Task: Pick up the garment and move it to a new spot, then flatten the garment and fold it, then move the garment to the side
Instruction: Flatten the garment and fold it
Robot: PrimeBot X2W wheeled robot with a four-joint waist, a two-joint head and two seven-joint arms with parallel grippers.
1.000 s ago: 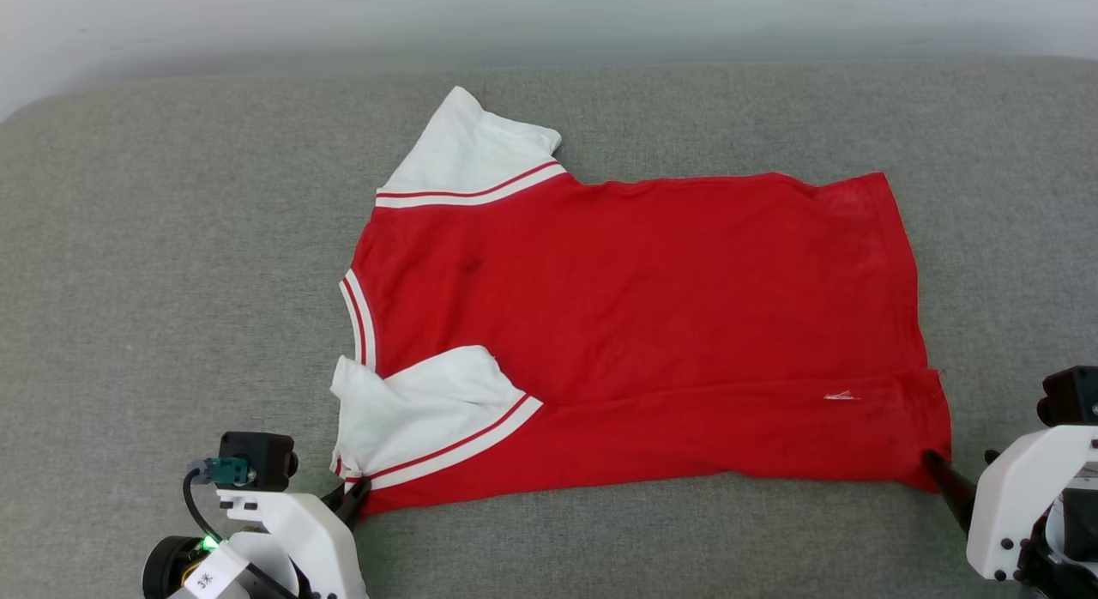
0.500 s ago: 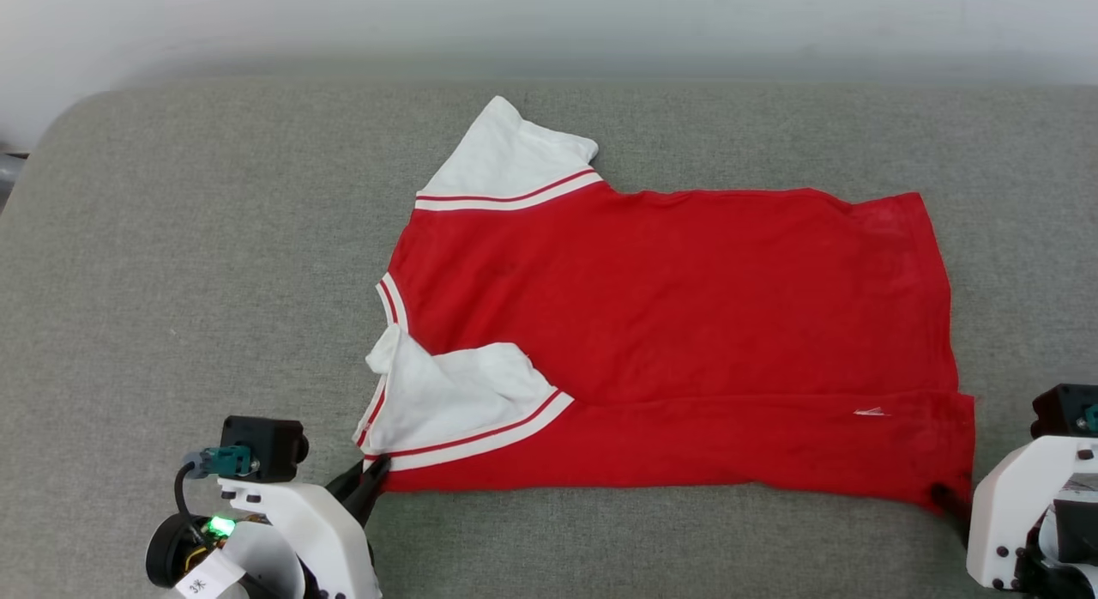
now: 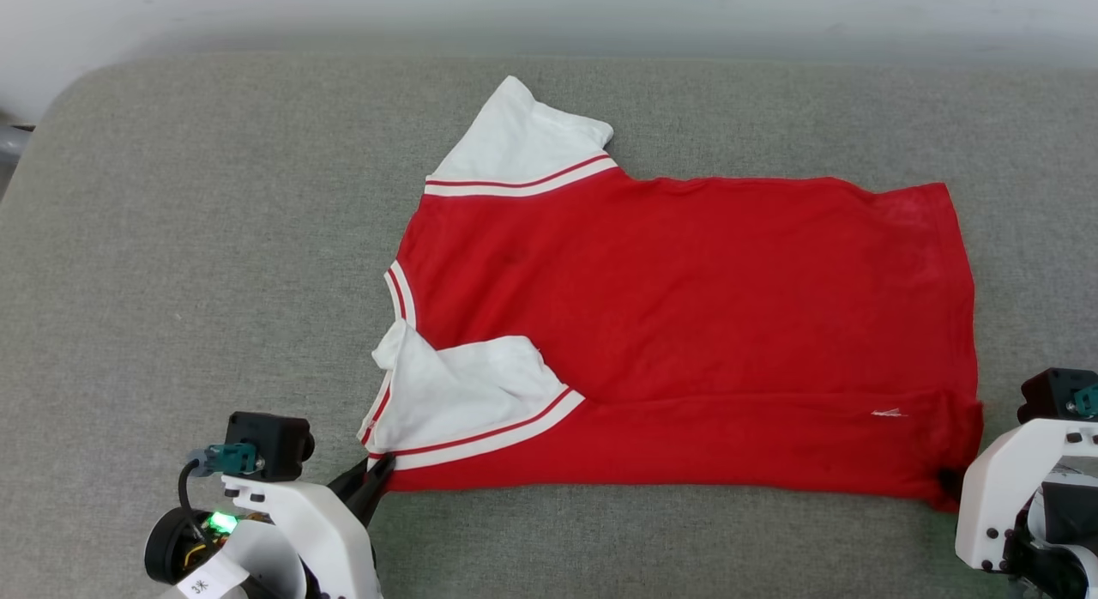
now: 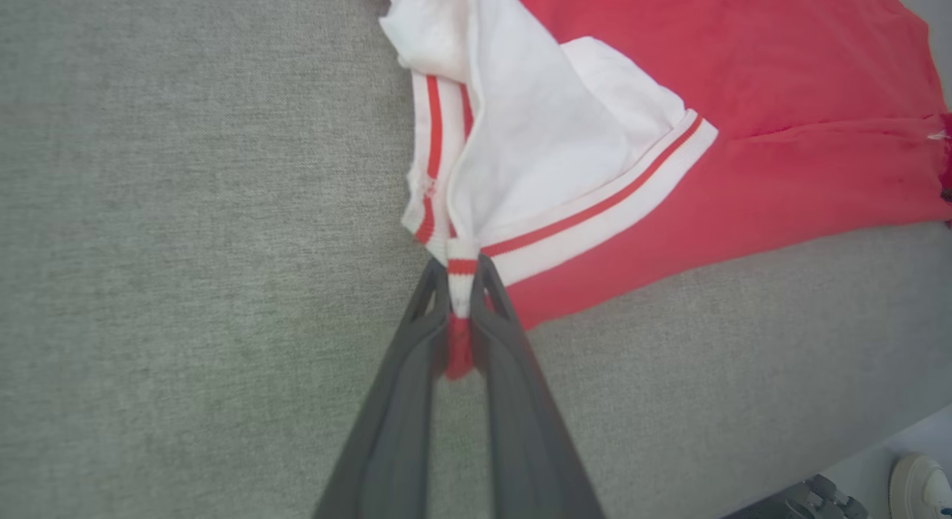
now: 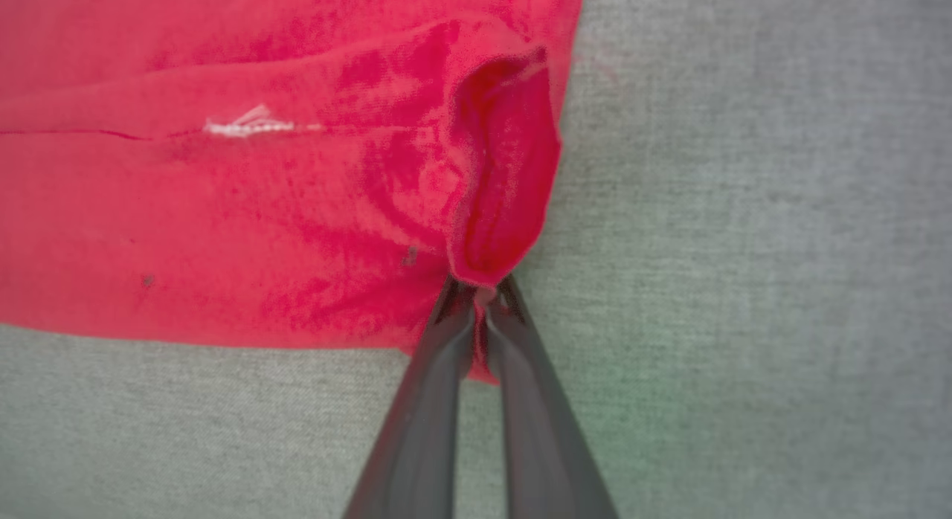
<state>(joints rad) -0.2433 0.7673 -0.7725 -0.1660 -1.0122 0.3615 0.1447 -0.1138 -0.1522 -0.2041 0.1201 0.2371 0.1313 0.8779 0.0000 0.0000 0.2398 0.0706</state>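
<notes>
Garment (image 3: pixel 686 307) lies spread flat on the grey cushion (image 3: pixel 189 238), right of the cushion's centre, collar toward its left end. My left gripper (image 4: pixel 461 277) is clamped on the striped sleeve trim, toward the cushion's near side. My right gripper (image 5: pixel 482 292) pinches the red hem corner, also toward the near side.

A white tag (image 3: pixel 206 583) on the left arm (image 3: pixel 292 530) seems to read "3米"; the garment (image 3: pixel 686 324) hem logo (image 3: pixel 889 413) carries no legible letters.

The red jersey T-shirt with white, stripe-trimmed sleeves (image 3: pixel 686 324) lies spread sideways on grey upholstery (image 3: pixel 189 238), neck to the left, near side folded over.
</notes>
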